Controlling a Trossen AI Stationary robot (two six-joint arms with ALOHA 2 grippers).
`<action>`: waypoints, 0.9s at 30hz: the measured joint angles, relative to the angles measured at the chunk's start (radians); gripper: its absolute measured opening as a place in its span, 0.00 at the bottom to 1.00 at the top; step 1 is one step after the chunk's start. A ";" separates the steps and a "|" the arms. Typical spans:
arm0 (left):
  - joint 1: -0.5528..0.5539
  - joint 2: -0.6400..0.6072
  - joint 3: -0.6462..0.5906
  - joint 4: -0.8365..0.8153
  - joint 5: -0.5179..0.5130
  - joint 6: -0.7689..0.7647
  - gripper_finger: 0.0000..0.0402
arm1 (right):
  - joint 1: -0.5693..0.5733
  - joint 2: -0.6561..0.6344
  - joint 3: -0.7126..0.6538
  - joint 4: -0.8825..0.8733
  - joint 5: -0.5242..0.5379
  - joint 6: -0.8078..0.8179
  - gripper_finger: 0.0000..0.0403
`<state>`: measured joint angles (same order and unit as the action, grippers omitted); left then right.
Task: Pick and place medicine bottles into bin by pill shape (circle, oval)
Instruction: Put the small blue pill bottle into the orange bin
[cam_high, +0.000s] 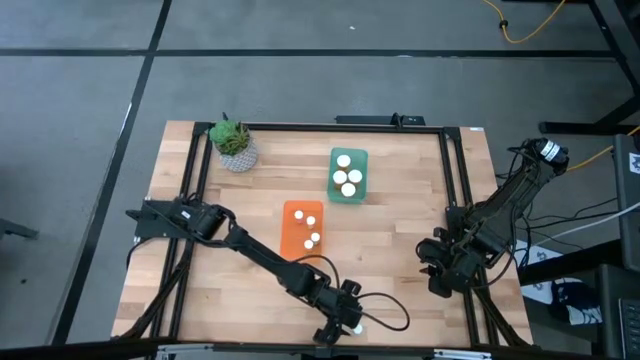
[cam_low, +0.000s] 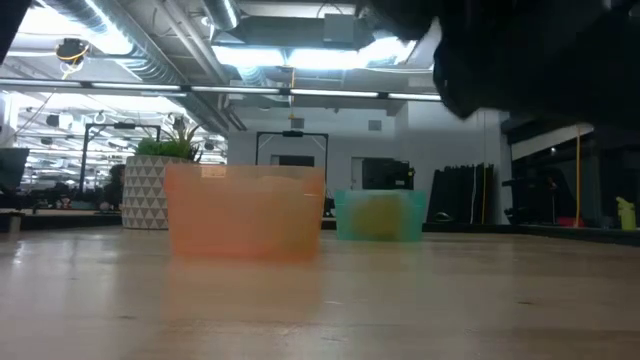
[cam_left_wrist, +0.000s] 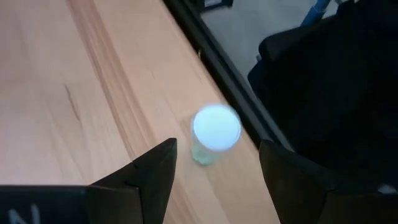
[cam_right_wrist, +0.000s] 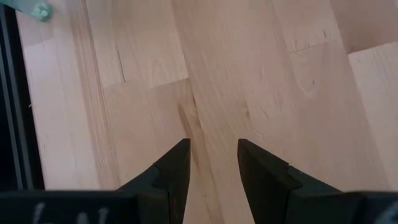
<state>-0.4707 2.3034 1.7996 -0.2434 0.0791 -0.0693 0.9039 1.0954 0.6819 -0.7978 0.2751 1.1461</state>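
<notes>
Left wrist: bottle (cam_left_wrist: 215, 132) between open pincer (cam_left_wrist: 214, 180).

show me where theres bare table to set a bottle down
Bare wood lies between the orange bin and the right gripper, and left of the orange bin below the plant. It is crowded at the near edge, around the left gripper and a bottle.

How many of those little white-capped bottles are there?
9 visible: four in the green bin, four in the orange bin, one on the table under the left gripper. Others may be hidden.
</notes>
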 joint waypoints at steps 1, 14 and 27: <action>0.000 0.002 -0.001 -0.002 0.009 0.001 0.55 | 0.000 0.000 0.000 0.001 0.000 0.000 0.33; 0.019 0.016 0.000 0.076 0.064 0.047 0.55 | 0.000 0.000 0.000 0.001 -0.008 -0.001 0.33; 0.031 0.056 -0.001 0.149 0.117 0.046 0.55 | 0.000 0.000 0.000 0.001 -0.007 0.000 0.33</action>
<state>-0.4393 2.3592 1.7985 -0.0946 0.1956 -0.0235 0.9039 1.0954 0.6823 -0.7963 0.2680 1.1461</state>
